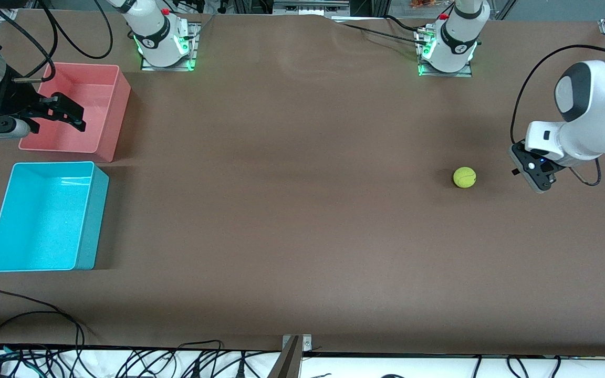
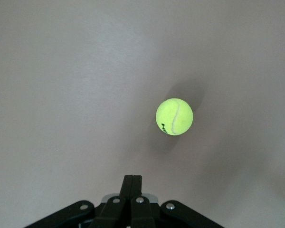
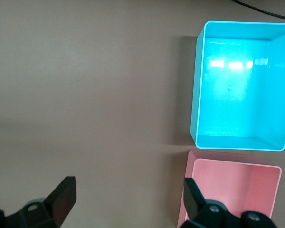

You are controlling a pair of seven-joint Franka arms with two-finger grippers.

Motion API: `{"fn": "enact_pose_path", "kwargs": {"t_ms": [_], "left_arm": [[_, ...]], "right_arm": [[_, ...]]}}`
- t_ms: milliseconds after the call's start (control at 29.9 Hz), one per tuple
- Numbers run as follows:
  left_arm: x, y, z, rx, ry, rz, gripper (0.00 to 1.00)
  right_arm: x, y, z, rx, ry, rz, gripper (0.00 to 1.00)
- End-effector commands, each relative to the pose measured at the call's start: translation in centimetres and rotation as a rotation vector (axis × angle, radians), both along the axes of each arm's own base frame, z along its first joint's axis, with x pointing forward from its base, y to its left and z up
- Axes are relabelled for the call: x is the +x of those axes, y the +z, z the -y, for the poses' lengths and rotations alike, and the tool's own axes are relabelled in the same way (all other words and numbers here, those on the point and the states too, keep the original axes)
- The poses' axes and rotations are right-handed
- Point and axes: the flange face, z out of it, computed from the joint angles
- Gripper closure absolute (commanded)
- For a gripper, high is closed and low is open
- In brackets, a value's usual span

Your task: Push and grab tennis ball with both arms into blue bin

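The yellow-green tennis ball [image 1: 464, 177] [image 2: 174, 116] rests on the brown table toward the left arm's end. My left gripper [image 1: 539, 181] [image 2: 133, 183] hangs low beside it, a short gap away, its fingers pressed together and holding nothing. The blue bin [image 1: 92, 226] [image 3: 195, 85] stands at the right arm's end of the table with nothing in it. My right gripper [image 1: 81, 118] [image 3: 128, 197] hovers over the pink bin's wall, open, with nothing between its fingers.
A pink-red bin [image 1: 116, 121] [image 3: 232, 164] stands next to the blue bin, farther from the front camera. Both arm bases [image 1: 163, 47] [image 1: 447, 52] stand along the table's back edge. Loose cables [image 1: 45, 320] lie at the front edge.
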Motion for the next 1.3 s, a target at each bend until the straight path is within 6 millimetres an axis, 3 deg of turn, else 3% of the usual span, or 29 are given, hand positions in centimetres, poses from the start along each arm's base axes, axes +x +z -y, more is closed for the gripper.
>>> {"fn": "enact_pose_path", "kwargs": {"t_ms": [0, 267, 702, 1003, 1270], "left_arm": [[-0.9, -2.8, -0.4, -0.007, -0.073, -0.011, 1.00], [-1.4, -6.2, -1.1, -0.016, -0.137, -0.014, 1.00], [-1.9, -10.0, -1.9, -0.030, -0.165, -0.038, 1.00], [-2.4, -11.9, -1.7, -0.034, -0.170, -0.036, 1.00], [-2.6, -12.3, -1.4, -0.034, -0.175, -0.031, 1.00]], "right_arm": [[0.1, 0.5, 0.1, -0.010, 0.006, -0.006, 0.00], [0.2, 0.4, 0.1, -0.010, 0.006, -0.006, 0.00], [0.2, 0.4, 0.3, -0.009, 0.002, -0.007, 0.00], [0.2, 0.4, 0.3, -0.010, 0.002, -0.007, 0.00], [0.2, 0.4, 0.3, -0.009, 0.002, -0.007, 0.00]]}}
